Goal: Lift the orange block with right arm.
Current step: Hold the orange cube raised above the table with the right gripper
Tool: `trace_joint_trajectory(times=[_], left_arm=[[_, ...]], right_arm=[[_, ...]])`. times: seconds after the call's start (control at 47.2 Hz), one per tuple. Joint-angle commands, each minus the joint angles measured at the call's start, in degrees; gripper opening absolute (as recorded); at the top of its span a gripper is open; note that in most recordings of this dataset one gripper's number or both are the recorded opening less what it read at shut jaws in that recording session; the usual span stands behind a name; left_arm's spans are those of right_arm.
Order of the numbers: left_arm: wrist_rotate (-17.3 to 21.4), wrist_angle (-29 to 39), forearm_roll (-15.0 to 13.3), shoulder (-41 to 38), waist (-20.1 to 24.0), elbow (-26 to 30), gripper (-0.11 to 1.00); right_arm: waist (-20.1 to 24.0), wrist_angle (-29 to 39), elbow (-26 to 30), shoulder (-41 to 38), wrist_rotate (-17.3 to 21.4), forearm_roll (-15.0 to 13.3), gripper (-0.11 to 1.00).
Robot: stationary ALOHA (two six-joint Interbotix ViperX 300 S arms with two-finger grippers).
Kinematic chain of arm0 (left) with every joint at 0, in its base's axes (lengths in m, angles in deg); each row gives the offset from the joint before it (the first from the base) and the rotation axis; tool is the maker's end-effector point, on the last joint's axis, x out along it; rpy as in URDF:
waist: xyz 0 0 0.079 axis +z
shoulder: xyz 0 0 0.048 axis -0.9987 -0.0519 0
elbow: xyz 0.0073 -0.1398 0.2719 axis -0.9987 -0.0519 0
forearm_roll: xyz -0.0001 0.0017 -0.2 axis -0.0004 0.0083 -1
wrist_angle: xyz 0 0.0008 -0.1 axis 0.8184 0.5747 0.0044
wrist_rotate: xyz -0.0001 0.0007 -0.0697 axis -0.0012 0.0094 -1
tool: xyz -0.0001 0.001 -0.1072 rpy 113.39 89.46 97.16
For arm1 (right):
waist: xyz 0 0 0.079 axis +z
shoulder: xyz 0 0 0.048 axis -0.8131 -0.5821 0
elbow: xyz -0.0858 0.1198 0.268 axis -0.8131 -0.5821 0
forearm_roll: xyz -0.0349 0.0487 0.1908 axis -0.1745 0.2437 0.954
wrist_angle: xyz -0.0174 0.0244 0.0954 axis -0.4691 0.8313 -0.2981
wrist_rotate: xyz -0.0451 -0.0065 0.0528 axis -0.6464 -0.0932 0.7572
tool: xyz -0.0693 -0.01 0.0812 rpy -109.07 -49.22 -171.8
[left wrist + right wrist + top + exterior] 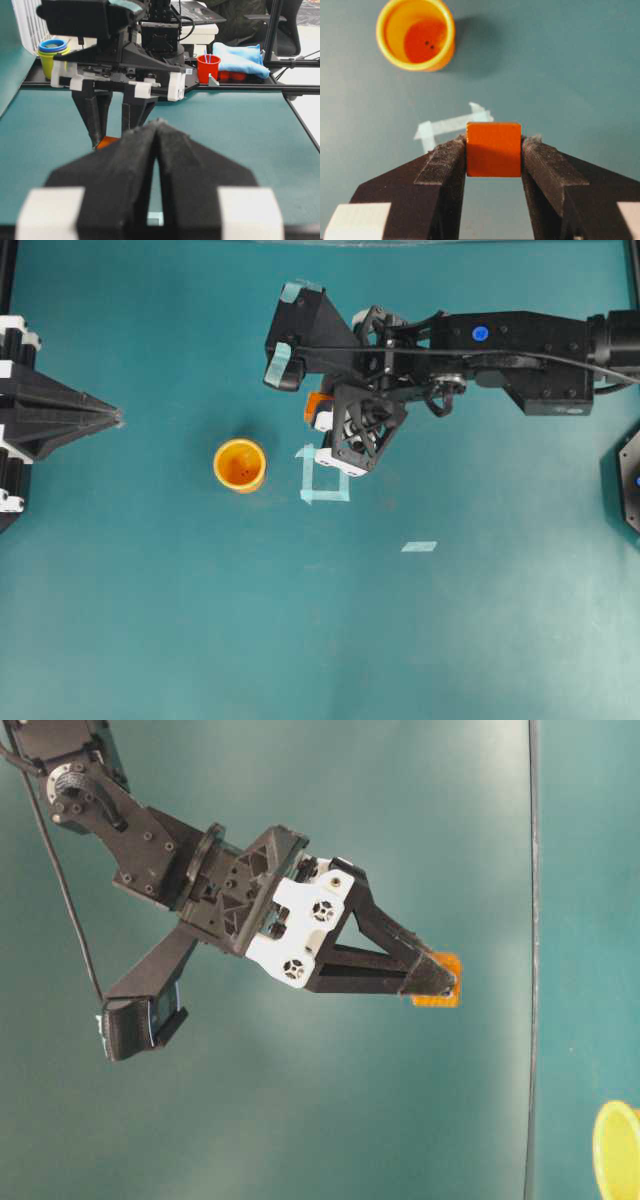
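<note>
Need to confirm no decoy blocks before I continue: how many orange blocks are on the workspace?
1. The orange block is clamped between the right gripper fingertips, beside the tape outline. The round orange cup is no block. The arm could hide others.

The long black jointed right arm [520,350] reaches in from the right edge of the overhead view toward the middle, its wrist bent downward. Its black lattice pincer [493,150] is clamped on a small orange cube (held between the fingertips). The black wedge-shaped left pincer [112,418] sits at the left edge, jaws pressed together.
</note>
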Motion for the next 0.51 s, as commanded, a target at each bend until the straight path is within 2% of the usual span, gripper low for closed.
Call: trace_joint_trajectory(times=[0.0, 0.275, 0.487], left_arm=[[0.0, -0.3, 0.2, -0.4, 0.0, 1.8, 0.00], [0.0, -0.3, 0.2, -0.4, -0.1, 1.8, 0.00], [0.1, -0.3, 0.2, -0.4, 0.0, 1.8, 0.00]], right_arm=[[0.2, -0.1, 1.7, 2.4, 0.0, -0.1, 0.40], [0.1, 3.8, 4.7, 2.7, -0.4, -0.3, 0.40], [0.1, 4.1, 5.4, 2.8, -0.4, -0.3, 0.40]])
